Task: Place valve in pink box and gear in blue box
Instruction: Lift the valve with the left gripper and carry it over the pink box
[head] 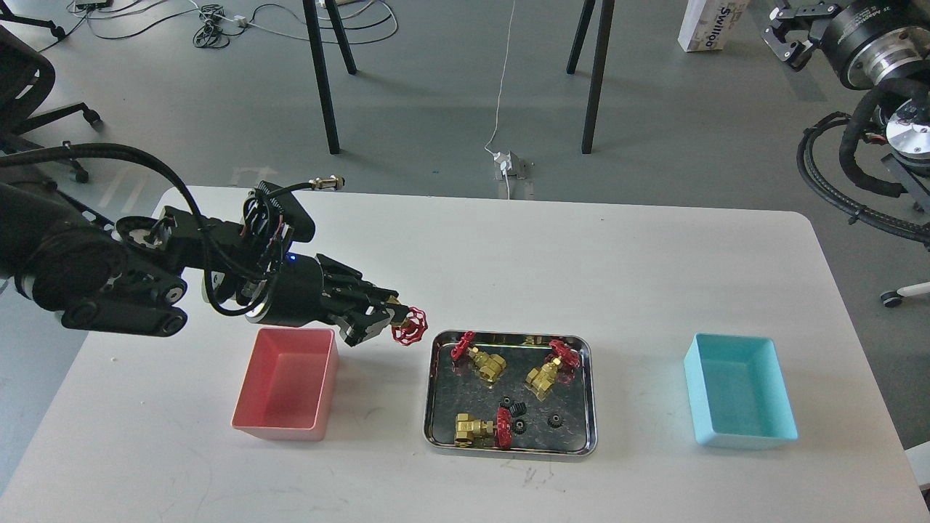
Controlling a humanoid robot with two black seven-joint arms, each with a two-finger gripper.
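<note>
One brass red-wheeled valve [408, 325] sits clamped in the left gripper [389, 314] just right of the empty salmon-pink plastic bin [247, 418], nothing binned yet, cyan bin [785, 434] empty too.

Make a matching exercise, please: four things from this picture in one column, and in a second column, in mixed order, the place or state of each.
Things:
1. valve with red handwheel
2. pink box
3. blue box
4. gears

Place or state:
A. lying in the steel tray
B. empty, at the right end of the table
C. held by the left gripper, between its fingers
D. empty, just below the left gripper

Pairs: 1-C, 2-D, 3-B, 4-A
</note>
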